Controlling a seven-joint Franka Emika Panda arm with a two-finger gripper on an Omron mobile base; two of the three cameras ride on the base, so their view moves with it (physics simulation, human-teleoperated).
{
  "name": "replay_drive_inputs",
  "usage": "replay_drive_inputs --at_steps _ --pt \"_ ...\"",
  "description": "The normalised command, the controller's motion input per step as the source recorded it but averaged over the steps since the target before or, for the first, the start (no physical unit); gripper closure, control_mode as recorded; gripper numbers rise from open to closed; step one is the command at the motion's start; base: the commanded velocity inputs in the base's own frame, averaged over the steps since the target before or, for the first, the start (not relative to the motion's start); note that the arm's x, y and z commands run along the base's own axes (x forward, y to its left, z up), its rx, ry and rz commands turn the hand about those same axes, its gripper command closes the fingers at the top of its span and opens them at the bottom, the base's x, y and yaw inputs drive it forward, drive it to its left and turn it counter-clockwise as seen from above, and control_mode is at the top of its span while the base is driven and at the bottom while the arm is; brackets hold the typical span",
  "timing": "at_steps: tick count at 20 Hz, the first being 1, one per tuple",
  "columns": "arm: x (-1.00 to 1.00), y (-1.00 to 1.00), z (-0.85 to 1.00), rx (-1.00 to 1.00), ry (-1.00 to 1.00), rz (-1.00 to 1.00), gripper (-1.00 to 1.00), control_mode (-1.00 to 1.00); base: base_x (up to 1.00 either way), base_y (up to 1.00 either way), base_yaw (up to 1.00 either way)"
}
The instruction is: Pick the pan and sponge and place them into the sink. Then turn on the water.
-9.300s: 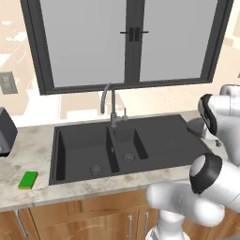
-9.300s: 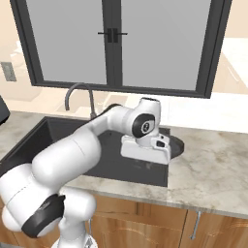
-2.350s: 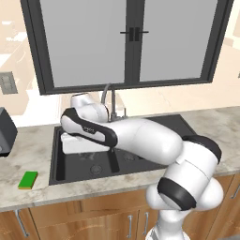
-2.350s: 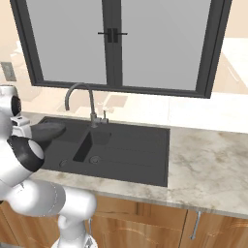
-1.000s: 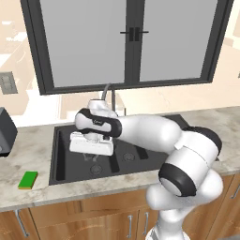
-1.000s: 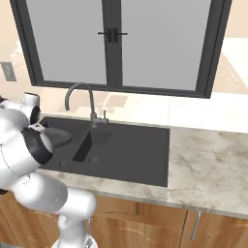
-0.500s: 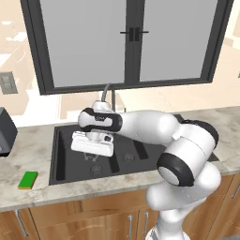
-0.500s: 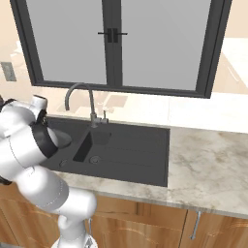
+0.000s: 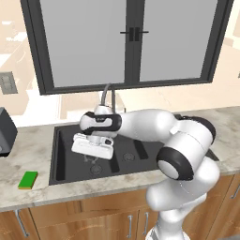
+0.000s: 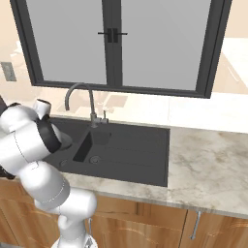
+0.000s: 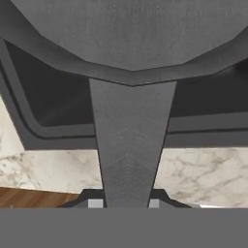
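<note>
My two small dark fingertips (image 11: 96,203) stand close together, pinched on the flat dark grey handle of the round, shallow, dark grey pan (image 11: 131,34), which runs straight up from between them in the hand view and widens into the pan's underside across the top of that view. My gripper (image 9: 90,156) hangs over the large left basin of the matte black double-basin sink (image 9: 61,140), high above its floor, with the white hand block tilted a little and the arm reaching in from the right. Beneath the pan, in the hand view, I see the dark inner wall of the basin, then its rounded front rim, then a band of pale marbled stone counter (image 11: 203,179) and a sliver of brown wooden cabinet front (image 11: 29,197). On that counter, to the left of the sink and apart from it near the front edge, lies the small flat rectangular bright green sponge (image 9: 28,180). Behind the basins the grey gooseneck faucet (image 10: 80,104) rises upright at the back rim of the sink, and the ribbed drainboard lies to the right of the smaller basin. Farthest back stands the dark-framed window (image 10: 114,43) with its pale grey panes.
</note>
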Motion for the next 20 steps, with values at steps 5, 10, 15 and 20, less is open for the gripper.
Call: replay_drive_inputs --at_steps 5,10,15,20 --pt "0.05 0.15 -0.19 0.00 -0.08 0.00 1.00 -1.00 0.00 0.00 0.00" --pt "0.10 0.18 -0.16 0.00 -0.08 0.00 1.00 -1.00 0.00 0.00 0.00" --pt "0.26 0.00 -0.14 0.01 0.00 0.00 1.00 -1.00 0.00 0.00 0.00" --pt "0.27 -0.02 -0.10 0.08 0.08 0.00 1.00 -1.00 0.00 0.00 0.00"
